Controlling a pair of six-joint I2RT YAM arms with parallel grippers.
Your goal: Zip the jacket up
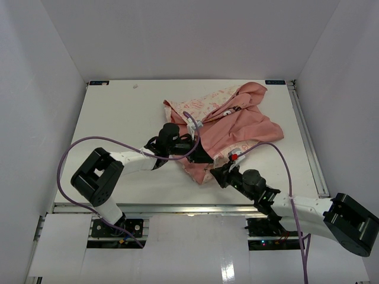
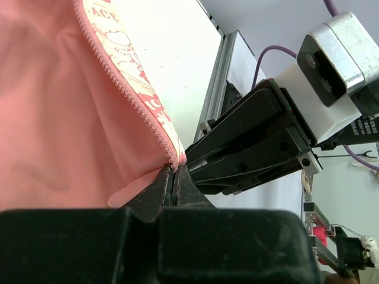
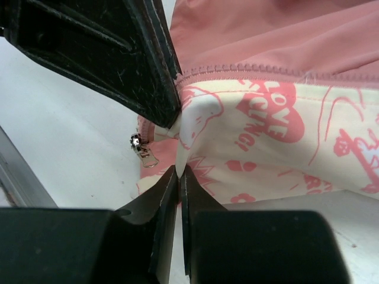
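The jacket (image 1: 237, 118) lies crumpled on the white table, salmon lining up, its cream printed side showing at the edges. My left gripper (image 2: 173, 171) is shut on the bottom corner of one front edge, where the pink zipper teeth (image 2: 124, 89) end. My right gripper (image 3: 179, 171) is shut on a fold of the cream printed fabric (image 3: 266, 136) at the hem. The metal zipper slider (image 3: 142, 151) hangs just left of it, untouched. The two grippers meet at the jacket's near hem, left gripper (image 1: 204, 155) and right gripper (image 1: 218, 173) almost touching.
White walls enclose the table (image 1: 118, 112) on three sides. A metal rail (image 1: 308, 136) runs along its right edge. Purple cables (image 1: 77, 148) loop over both arms. The left gripper's black fingers (image 3: 136, 71) fill the upper left of the right wrist view.
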